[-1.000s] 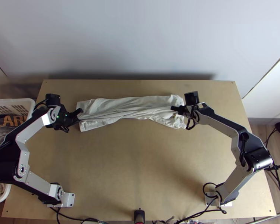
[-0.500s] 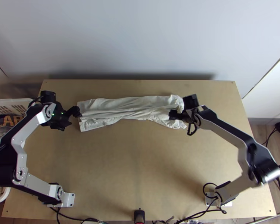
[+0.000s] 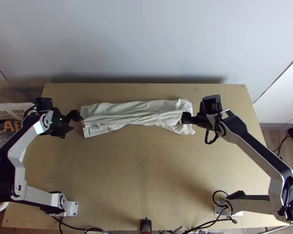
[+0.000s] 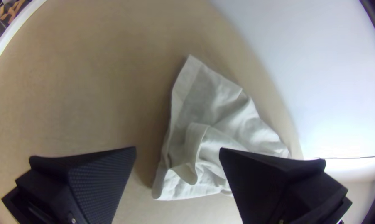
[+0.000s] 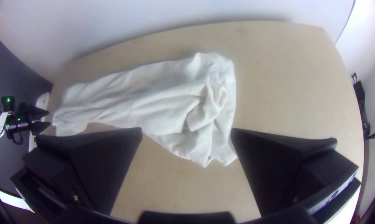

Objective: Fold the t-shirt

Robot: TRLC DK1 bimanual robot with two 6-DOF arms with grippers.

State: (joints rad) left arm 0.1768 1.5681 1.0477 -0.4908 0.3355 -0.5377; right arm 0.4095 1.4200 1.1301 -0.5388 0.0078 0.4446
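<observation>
The white t-shirt (image 3: 138,113) lies as a long, narrow folded strip across the far part of the table, creased along its length and rumpled at its right end. My left gripper (image 3: 77,117) is at the strip's left end; in the left wrist view the left gripper (image 4: 177,155) stands open, with a turned-over flap of the t-shirt (image 4: 212,145) near one finger. At the right end is my right gripper (image 3: 185,117), seen from above over the cloth. In the right wrist view the right gripper (image 5: 187,135) is open, the bunched end of the t-shirt (image 5: 204,103) beyond its fingers.
A white basket (image 3: 13,104) holding dark clothes stands at the table's left edge. Behind the wooden table (image 3: 142,171) rises a pale wall (image 3: 146,39). Cables and a small black device (image 3: 145,225) lie along the near edge.
Both grippers have let go of the cloth and opened. The left one has drawn slightly left; the right arm's wrist and elbow have swung out to the right. The t-shirt stays in place.
</observation>
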